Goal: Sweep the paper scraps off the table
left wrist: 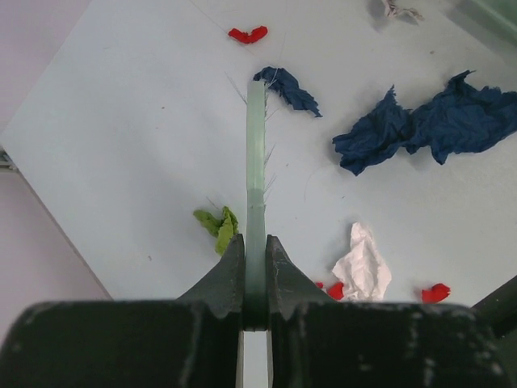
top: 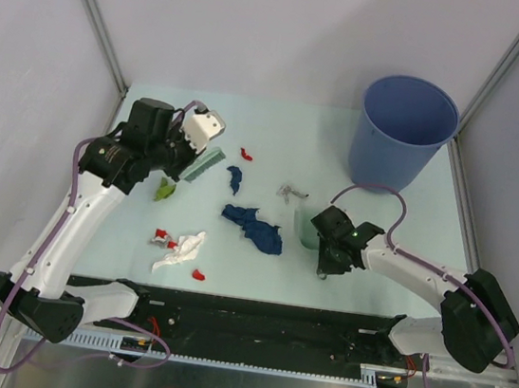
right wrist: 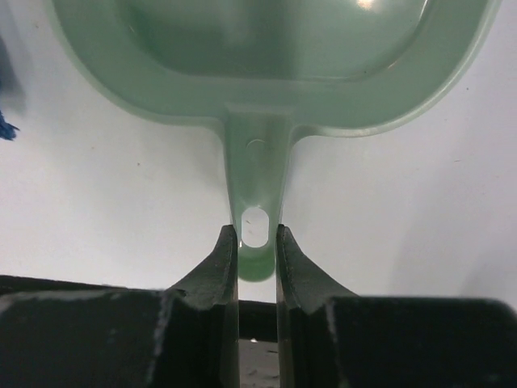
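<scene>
Across smooth mint table (top: pixel 323 145), crumpled paper scraps (top: pixel 180 251), ragged dk-blue wad (top: pixel 253 227)

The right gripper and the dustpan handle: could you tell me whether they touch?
Touching. In the right wrist view, the right gripper clamps the dustpan handle, no gap either side.

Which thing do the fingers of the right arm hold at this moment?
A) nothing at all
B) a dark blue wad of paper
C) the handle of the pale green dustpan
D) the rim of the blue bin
C: in the right wrist view the right arm's fingers press on both sides of the handle of the pale green dustpan, and no paper is between them.
</scene>
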Robot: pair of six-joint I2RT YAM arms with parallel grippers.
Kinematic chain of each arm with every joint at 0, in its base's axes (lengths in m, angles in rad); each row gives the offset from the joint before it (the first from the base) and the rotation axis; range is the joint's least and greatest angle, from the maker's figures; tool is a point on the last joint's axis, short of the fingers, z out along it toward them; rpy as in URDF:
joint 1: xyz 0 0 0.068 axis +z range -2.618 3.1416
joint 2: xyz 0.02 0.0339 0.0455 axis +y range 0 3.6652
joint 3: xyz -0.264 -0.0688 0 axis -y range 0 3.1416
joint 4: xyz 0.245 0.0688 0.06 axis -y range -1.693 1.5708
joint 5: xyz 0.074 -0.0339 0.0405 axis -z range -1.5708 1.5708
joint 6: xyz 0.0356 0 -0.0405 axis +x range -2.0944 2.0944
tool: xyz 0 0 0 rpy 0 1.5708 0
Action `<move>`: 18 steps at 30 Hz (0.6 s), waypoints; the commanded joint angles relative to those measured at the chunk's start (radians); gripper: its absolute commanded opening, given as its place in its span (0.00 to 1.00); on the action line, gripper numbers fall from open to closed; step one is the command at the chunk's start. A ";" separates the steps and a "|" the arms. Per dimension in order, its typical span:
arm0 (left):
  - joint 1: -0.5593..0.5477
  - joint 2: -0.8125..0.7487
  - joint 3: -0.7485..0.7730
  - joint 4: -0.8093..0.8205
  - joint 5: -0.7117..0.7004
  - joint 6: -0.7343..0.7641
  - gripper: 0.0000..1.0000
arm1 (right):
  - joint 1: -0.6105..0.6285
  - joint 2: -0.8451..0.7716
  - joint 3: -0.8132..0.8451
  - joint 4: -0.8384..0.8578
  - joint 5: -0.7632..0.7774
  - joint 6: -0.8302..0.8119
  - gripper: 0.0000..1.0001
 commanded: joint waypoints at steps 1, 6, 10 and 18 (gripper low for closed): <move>0.017 -0.017 -0.007 0.032 -0.050 0.045 0.00 | -0.027 -0.001 0.018 -0.073 -0.065 -0.081 0.00; 0.053 0.000 -0.059 0.031 -0.102 0.045 0.00 | 0.018 0.014 0.089 -0.160 0.032 -0.063 0.48; 0.089 -0.011 -0.085 0.023 -0.171 0.041 0.00 | 0.051 -0.021 0.143 -0.222 0.123 -0.020 1.00; 0.197 -0.104 -0.195 -0.028 -0.296 0.053 0.00 | 0.061 0.055 0.123 -0.105 0.180 0.042 0.97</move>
